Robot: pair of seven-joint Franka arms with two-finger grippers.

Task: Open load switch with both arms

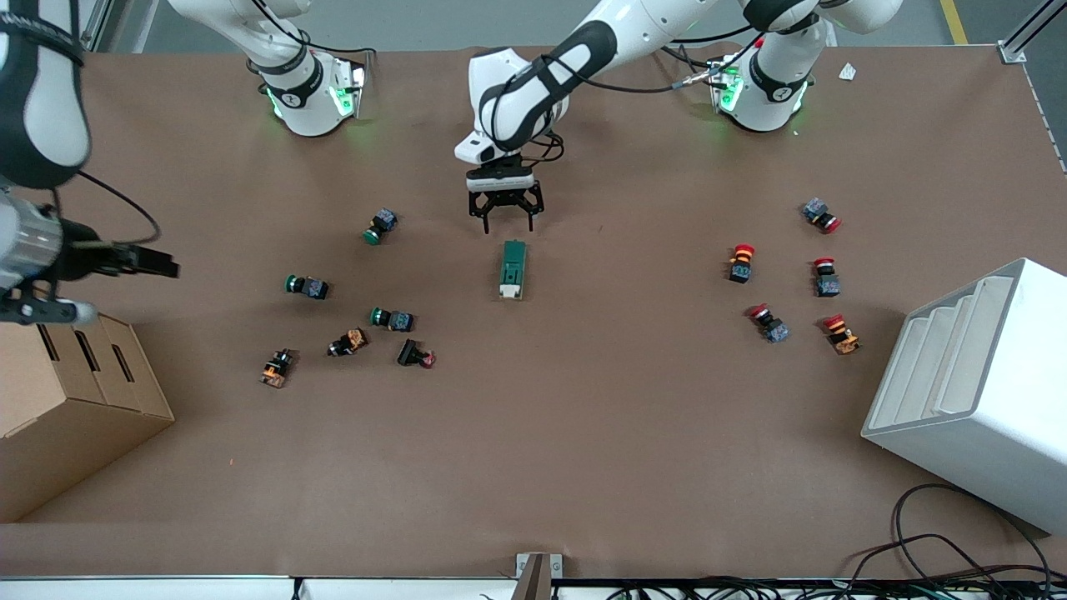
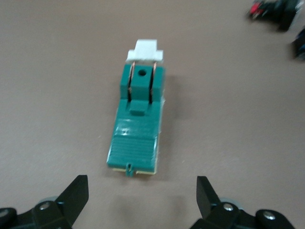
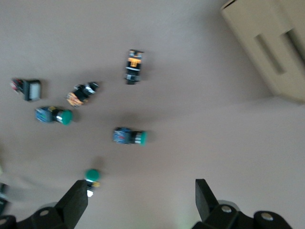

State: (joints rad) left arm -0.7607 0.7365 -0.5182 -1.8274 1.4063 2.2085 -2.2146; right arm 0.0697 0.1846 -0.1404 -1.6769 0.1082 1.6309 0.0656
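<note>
The load switch is a dark-green block lying flat mid-table, its white toggle at the end nearer the front camera. In the left wrist view the load switch lies just ahead of my fingers, white toggle at its outer end. My left gripper hangs open over the table just past the switch's green end, holding nothing. Over the right arm's end of the table, beside the cardboard box, my right gripper is open and empty, with green-capped buttons below it.
Green-capped push buttons and small orange-and-black parts lie toward the right arm's end. Several red-capped buttons lie toward the left arm's end. A cardboard box and a white bin flank the table.
</note>
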